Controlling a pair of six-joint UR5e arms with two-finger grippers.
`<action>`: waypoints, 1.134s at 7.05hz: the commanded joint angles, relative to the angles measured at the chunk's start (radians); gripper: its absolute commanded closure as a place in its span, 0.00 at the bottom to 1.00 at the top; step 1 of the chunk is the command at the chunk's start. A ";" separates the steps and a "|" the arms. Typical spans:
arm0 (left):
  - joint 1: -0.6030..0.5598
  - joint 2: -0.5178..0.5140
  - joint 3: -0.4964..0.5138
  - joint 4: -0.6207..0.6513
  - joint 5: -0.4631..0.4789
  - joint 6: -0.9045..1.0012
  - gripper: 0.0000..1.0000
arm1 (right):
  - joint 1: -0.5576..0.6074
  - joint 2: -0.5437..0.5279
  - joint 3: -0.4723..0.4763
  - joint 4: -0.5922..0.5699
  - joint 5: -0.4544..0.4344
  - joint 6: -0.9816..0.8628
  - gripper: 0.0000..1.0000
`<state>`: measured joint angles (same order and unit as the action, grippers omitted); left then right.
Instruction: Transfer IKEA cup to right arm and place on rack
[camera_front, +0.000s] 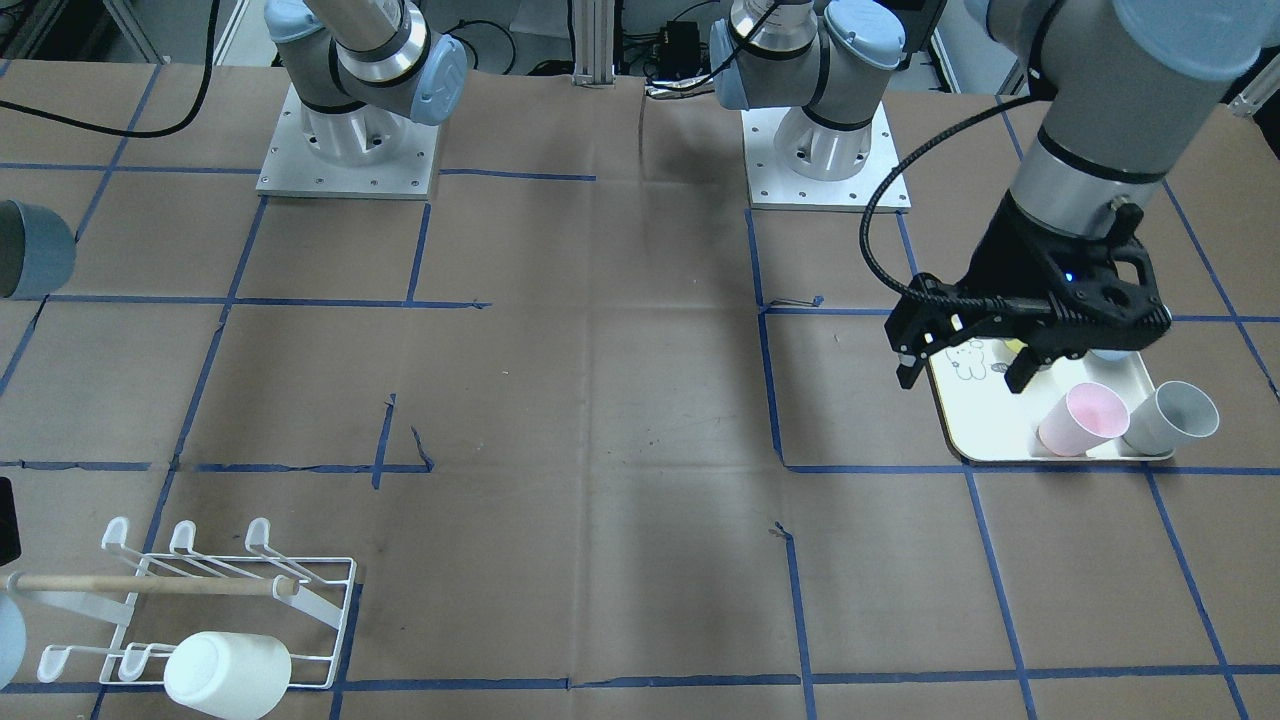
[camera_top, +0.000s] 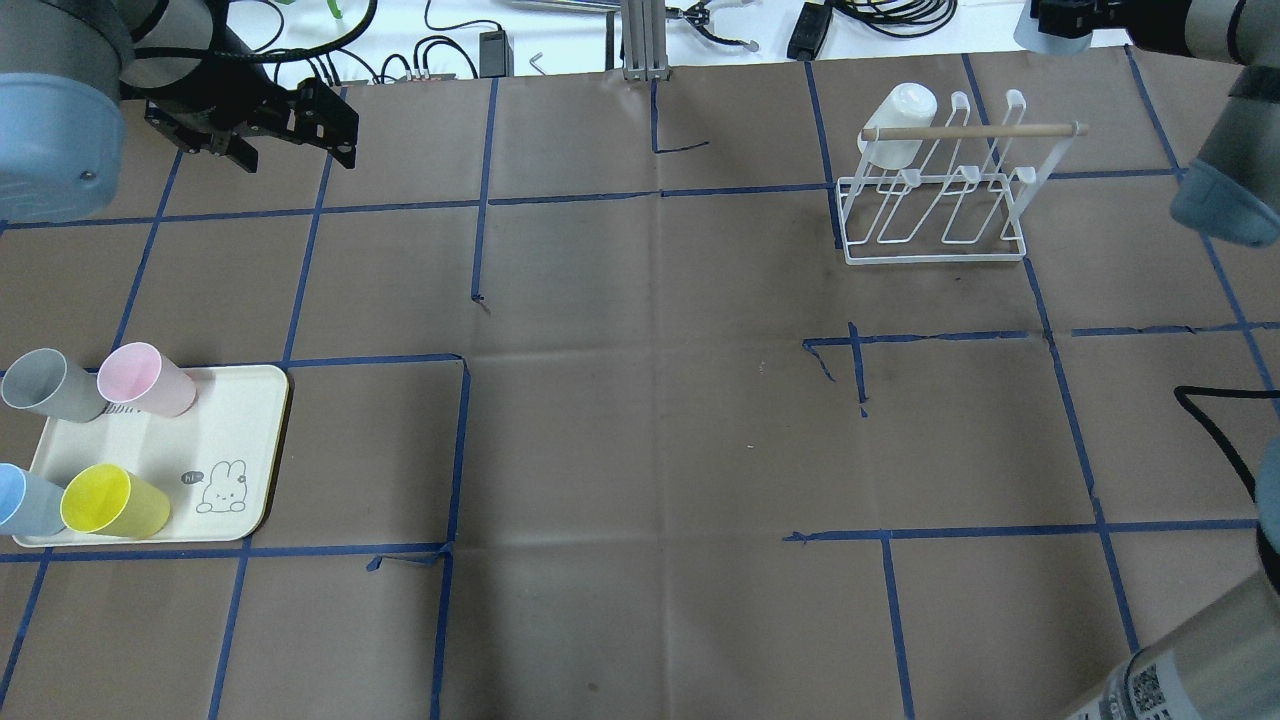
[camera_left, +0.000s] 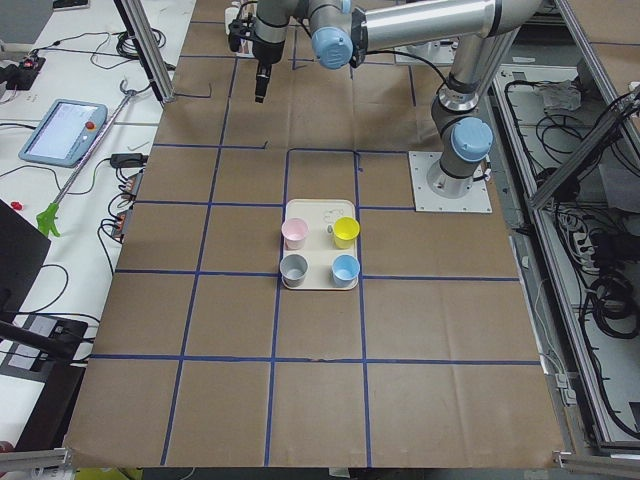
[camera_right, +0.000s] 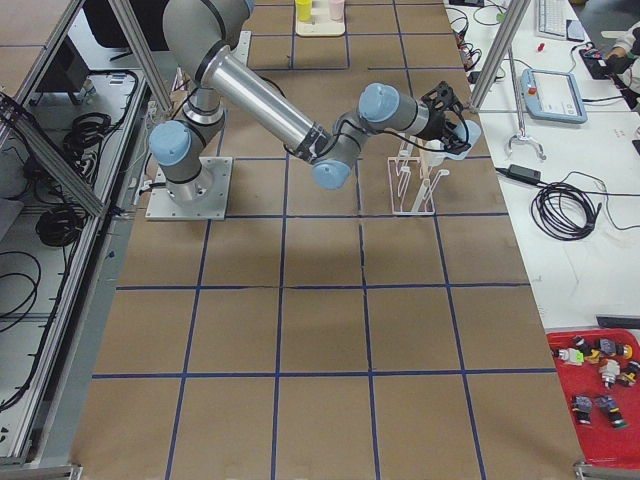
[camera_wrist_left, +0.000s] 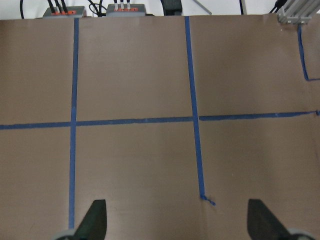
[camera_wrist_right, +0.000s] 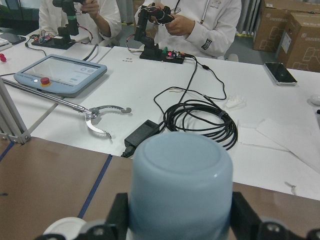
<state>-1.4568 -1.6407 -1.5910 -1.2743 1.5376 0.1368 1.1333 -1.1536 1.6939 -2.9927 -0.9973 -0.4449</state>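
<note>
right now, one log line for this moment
right gripper: shut on blue cup by rack | left gripper: open, empty | rack: holds one white cup

The table (camera_top: 640, 450) is covered with brown paper, matt and slightly creased, with lines of blue tape (camera_wrist_left: 135, 121). The rack (camera_top: 935, 260) is smooth white coated wire with a dowel (camera_top: 1000, 130) of pale bare wood. The pale blue cup (camera_wrist_right: 180, 185) between my right fingers (camera_wrist_right: 119, 215) looks like smooth, softly shiny plastic.

A white upturned plastic cup (camera_top: 897, 125) fills the white wire rack's (camera_top: 935, 258) far corner prong — five prongs stand free, a light wooden dowel (camera_top: 975, 131) crossing the top.
</note>
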 joint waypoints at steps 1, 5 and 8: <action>-0.066 0.074 -0.023 -0.114 0.041 -0.093 0.00 | -0.004 0.026 0.010 -0.037 0.008 -0.009 0.86; -0.073 0.104 -0.066 -0.114 0.032 -0.099 0.00 | -0.004 0.064 0.039 -0.081 0.008 -0.008 0.86; -0.071 0.102 -0.067 -0.100 0.025 -0.097 0.00 | -0.004 0.095 0.043 -0.089 0.008 -0.008 0.85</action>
<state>-1.5292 -1.5374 -1.6575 -1.3816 1.5652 0.0394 1.1291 -1.0688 1.7348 -3.0811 -0.9894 -0.4532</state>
